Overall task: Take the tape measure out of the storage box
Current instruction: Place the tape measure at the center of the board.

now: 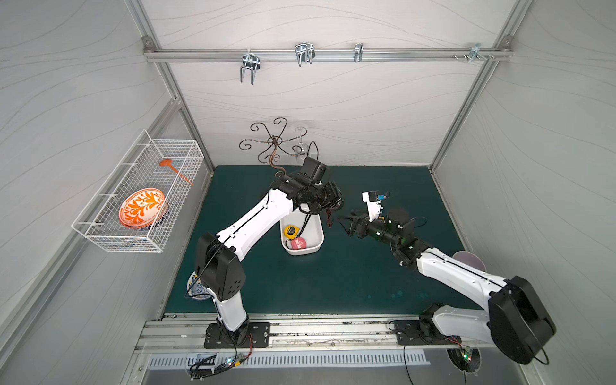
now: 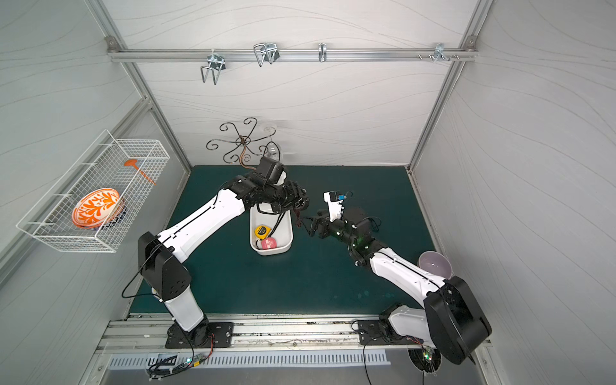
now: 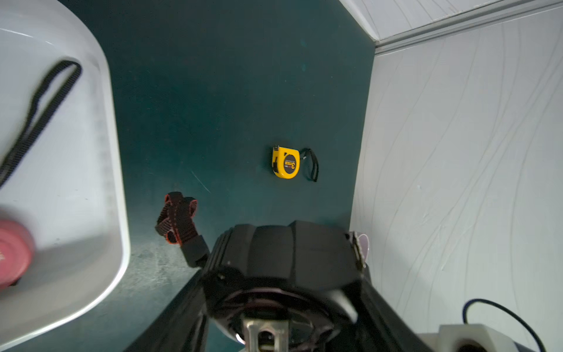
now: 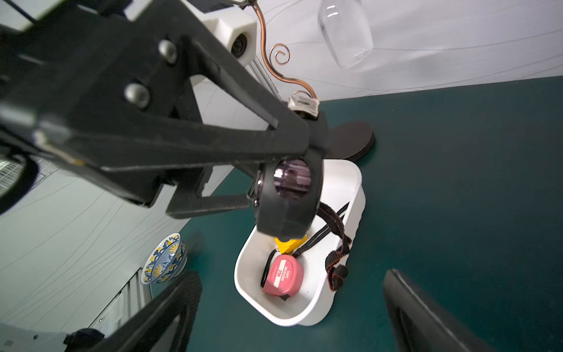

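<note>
The white storage box [image 1: 316, 245] [image 4: 341, 189] stands mid-table on the green mat. A yellow tape measure [image 1: 290, 231] and a pink tape measure [image 1: 298, 244] [image 4: 283, 275] lie inside it with a black strap [image 3: 39, 106]. Above the box's far right end, my left gripper [image 1: 333, 206] is shut on a black tape measure [image 3: 289, 259] [image 4: 289, 198]. Its red-edged strap [image 1: 329, 218] [image 3: 178, 218] hangs down beside the box. My right gripper [image 1: 346, 225] is open, just right of the box, with nothing between its fingers [image 4: 170, 304].
Another yellow tape measure [image 3: 285, 161] lies on the mat near the right wall. A scrolled wire stand [image 1: 273, 143] with a hanging wine glass [image 4: 344, 33] stands behind the box. A lilac bowl [image 1: 468, 258], a blue patterned plate [image 1: 196, 290] and a wall-hung wire basket [image 1: 133, 206] are around.
</note>
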You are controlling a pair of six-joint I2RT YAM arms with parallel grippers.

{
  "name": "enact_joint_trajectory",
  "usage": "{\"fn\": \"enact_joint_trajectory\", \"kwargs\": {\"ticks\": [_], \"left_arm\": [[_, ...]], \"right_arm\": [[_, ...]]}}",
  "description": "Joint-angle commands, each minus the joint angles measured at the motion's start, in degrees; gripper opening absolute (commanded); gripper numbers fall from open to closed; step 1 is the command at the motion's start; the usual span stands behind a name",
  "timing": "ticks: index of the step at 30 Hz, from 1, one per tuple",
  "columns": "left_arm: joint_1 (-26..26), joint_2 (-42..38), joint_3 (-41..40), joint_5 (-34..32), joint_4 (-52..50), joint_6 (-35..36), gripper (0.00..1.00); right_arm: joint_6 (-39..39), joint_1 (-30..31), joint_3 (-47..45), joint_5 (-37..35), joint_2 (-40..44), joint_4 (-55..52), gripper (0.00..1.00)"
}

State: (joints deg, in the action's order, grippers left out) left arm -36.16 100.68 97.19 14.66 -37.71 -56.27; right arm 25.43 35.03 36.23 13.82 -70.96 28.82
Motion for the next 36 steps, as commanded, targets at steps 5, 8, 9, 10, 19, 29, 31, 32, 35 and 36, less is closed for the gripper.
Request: {"fn": "enact_joint_trajectory", "kwargs": {"ticks": [5, 8, 9, 10, 19, 29, 31, 32, 35, 36], "left_arm": [[-2.44, -2.02, 0.10, 1.62, 7.34, -5.02, 0.00], [-2.92, -2.25, -0.25, 1.69, 7.70, -5.27, 0.00], [-2.99, -2.26, -0.23, 1.77, 7.69, -5.34, 0.00], [-3.11, -2.25, -0.24, 1.78, 7.74, -5.43, 0.00], [-3.49, -2.96, -0.50, 1.77, 8.14, -5.88, 0.00], [-3.62, -3.15, -1.29, 1.61, 8.49, -5.87, 0.00], [-3.63, -2.95, -1.46, 1.74, 8.72, -5.74, 0.00], [-3.59, -2.91, -1.47, 1.85, 8.87, -5.65, 0.00], [-3.38, -2.71, -0.97, 1.39, 8.56, -4.55, 0.33], [-3.17, -2.84, -0.66, 0.98, 8.10, -4.03, 0.51]], "right_arm": [[-0.48, 0.64, 0.97, -5.54, -1.46, 7.53, 0.99], [-0.26, 0.74, 2.09, -5.45, -2.44, 7.69, 0.99], [-0.21, 0.72, 2.24, -5.52, -2.74, 8.05, 0.98], [-0.12, 0.71, 2.38, -5.53, -3.16, 8.50, 0.96], [1.19, 0.75, 3.03, -4.80, -5.47, 10.68, 0.53], [0.42, 0.92, 3.33, -4.51, -5.26, 9.83, 0.09], [0.25, 0.85, 3.46, -4.42, -5.16, 9.13, 0.05], [0.19, 0.89, 3.48, -4.42, -4.94, 8.83, 0.03], [-0.27, 0.83, 3.32, -4.97, -4.56, 7.30, 0.01], [-0.34, 0.71, 3.24, -5.03, -4.44, 6.81, 0.01]]}}
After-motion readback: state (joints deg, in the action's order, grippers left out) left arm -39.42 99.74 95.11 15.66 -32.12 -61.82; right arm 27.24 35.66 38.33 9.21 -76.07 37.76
